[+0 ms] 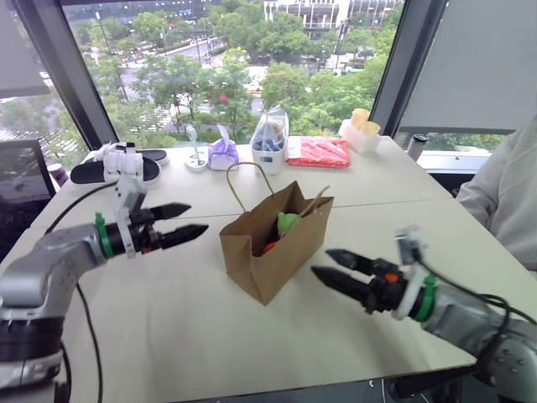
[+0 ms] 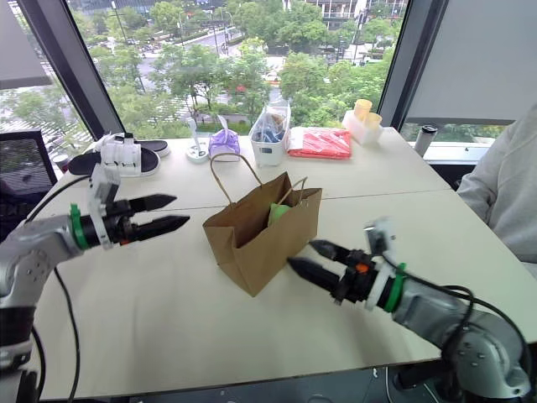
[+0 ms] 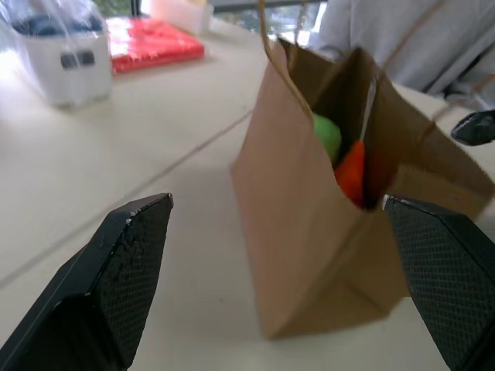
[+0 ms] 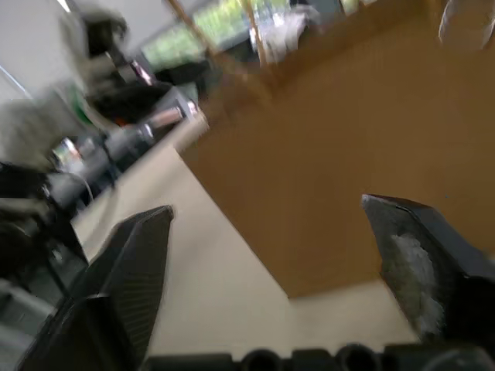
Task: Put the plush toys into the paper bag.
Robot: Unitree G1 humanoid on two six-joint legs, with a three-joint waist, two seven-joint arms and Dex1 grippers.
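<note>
White desk before a window. Nearest, the right gripper holds its fingers parted and empty, tips just beside the paper bag; a nudge could tip the light bag and spill the toys. Left gripper, fingers spread wide, empty, stands apart. Between both, the bag holds the green plush toy and orange plush toy.

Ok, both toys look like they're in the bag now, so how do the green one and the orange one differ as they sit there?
The green toy rides higher, poking up near the bag's mouth; the orange toy sits lower, mostly hidden by the front wall. The green one shows a rounded top, while the orange one shows as a narrow sliver. Both are inside the brown paper bag, and neither gripper is touching them.
</note>
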